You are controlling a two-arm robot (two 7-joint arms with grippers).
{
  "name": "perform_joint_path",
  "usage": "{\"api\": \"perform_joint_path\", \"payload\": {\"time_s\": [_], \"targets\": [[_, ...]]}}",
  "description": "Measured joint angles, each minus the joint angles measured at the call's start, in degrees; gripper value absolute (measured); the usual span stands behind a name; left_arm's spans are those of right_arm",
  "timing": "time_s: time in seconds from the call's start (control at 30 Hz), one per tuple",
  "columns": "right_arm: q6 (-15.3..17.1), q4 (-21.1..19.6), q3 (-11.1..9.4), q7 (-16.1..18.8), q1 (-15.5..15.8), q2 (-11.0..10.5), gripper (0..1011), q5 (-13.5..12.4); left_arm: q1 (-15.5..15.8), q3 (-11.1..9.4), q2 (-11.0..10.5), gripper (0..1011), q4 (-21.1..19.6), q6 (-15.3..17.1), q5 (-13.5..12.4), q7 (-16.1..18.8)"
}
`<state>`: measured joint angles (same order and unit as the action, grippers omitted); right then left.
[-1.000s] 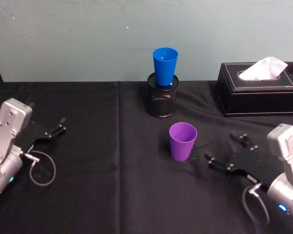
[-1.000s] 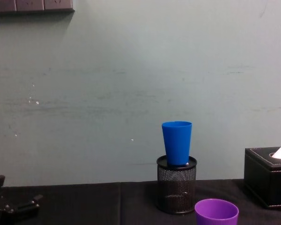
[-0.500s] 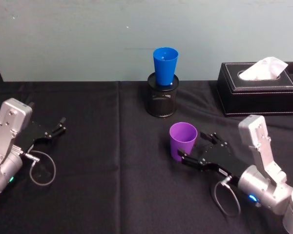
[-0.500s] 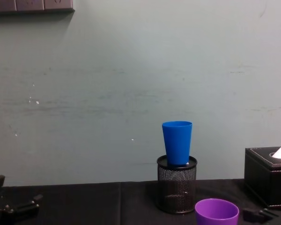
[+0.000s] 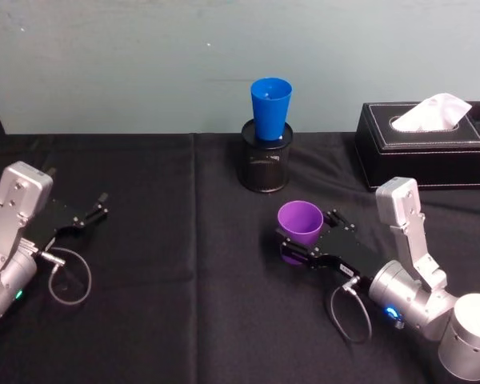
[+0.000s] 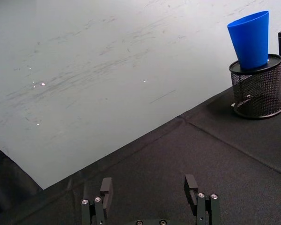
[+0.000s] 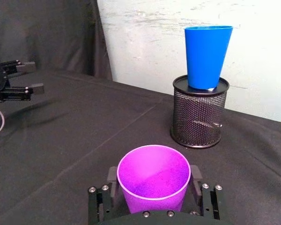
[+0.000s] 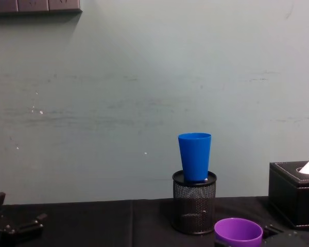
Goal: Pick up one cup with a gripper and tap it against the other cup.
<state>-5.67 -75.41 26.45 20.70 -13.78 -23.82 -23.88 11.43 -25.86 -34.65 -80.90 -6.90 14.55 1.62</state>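
Black cloth [image 5: 184, 320] is covering the whole table, with a scuffed pale teal wall behind it. The purple cup [image 5: 299, 228] is standing upright on the cloth, at roughly 5 o'clock from the mesh pen holder [image 5: 266, 168]. The right gripper [image 5: 308, 236] is reaching in from 4 o'clock and sitting around the cup, jaws spread wide with one finger on each side, just beside the walls. Honestly can't tell if they're actually touching it, and the cup isn't lifted. The blue cup [image 5: 270, 108] is sitting upright on the closed top of the pen holder at 12 o'clock, well apart from the purple one. A black tissue box [image 5: 424, 144] is sitting at 2 o'clock. The left gripper [image 5: 96, 210] is idling over at 9 o'clock, fingers apart and holding nothing.
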Motion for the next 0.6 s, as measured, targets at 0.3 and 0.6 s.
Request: {"api": "perform_joint_path", "payload": {"time_s": [0.3, 0.6], "targets": [[-0.62, 1.31, -1.31, 0.34, 0.32, 1.81, 784, 0.36, 0.0, 0.0, 0.0, 1000, 0.0, 0.0, 0.0, 0.0], [-0.34, -0.53, -2.49, 0.53, 0.93, 2.12, 743, 1.8, 0.0, 0.0, 0.0, 1000, 0.0, 0.0, 0.0, 0.0]]}}
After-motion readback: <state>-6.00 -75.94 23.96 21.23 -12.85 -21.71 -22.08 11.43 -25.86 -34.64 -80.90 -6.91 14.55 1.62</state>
